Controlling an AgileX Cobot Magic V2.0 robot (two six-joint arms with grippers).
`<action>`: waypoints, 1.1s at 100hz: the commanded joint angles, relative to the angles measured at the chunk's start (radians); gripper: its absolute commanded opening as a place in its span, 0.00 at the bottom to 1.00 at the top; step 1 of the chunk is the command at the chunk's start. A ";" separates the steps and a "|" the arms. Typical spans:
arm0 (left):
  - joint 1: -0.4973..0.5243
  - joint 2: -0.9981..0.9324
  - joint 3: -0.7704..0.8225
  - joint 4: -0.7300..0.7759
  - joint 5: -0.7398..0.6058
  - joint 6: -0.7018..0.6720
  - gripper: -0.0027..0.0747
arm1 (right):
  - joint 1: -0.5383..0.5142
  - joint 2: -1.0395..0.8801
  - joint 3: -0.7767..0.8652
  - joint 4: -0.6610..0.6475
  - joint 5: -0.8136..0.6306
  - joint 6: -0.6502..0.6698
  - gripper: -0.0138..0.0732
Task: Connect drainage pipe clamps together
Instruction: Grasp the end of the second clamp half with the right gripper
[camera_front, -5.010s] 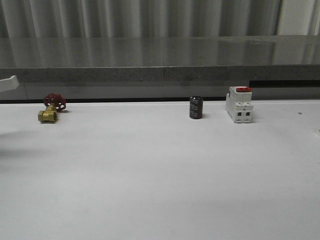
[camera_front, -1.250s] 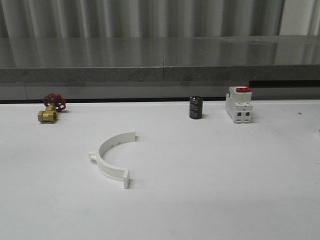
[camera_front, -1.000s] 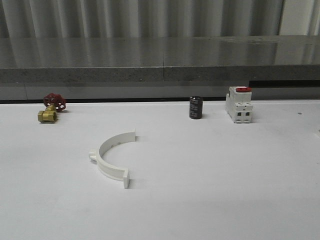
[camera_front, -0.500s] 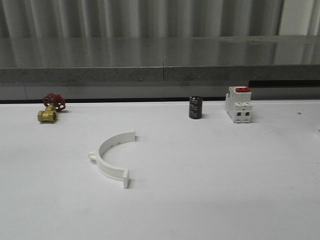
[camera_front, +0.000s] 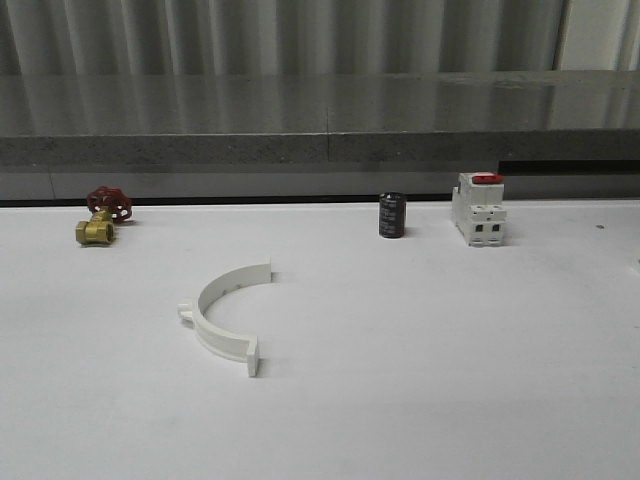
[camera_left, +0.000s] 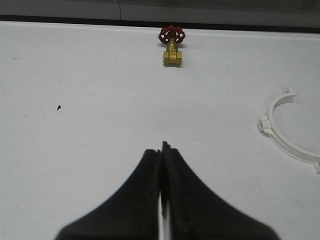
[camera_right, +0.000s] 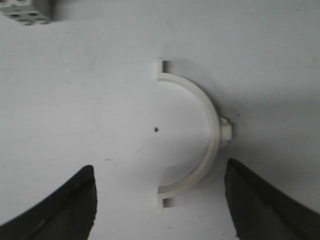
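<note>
One white half-ring drainage pipe clamp (camera_front: 222, 342) lies flat on the white table, left of centre, its open side facing right. The left wrist view has it at the picture's edge (camera_left: 264, 125), well off to the side of my left gripper (camera_left: 162, 147), which is shut with nothing between the fingers and hangs over bare table. A second half-ring clamp (camera_right: 214, 117) lies under my right gripper (camera_right: 160, 167). That gripper is open, its two dark fingers spread wider than the clamp and not touching it.
Along the back of the table stand a brass valve with a red handwheel (camera_front: 100, 218), a small black cylinder (camera_front: 391, 215) and a white breaker with a red top (camera_front: 478, 210). The breaker (camera_right: 27, 11) is near the second clamp. A grey ledge runs behind the table.
Five seconds ago the table in the front view held no clamp; the left half-ring now lies there. Over the last second nothing on the table has moved.
</note>
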 joint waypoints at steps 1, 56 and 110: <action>0.002 0.004 -0.026 -0.015 -0.079 0.001 0.01 | -0.068 0.027 -0.041 0.002 -0.031 -0.032 0.78; 0.002 0.004 -0.026 -0.015 -0.079 0.001 0.01 | -0.137 0.272 -0.042 0.003 -0.162 -0.116 0.78; 0.002 0.004 -0.026 -0.015 -0.079 0.001 0.01 | -0.137 0.316 -0.042 0.018 -0.182 -0.117 0.39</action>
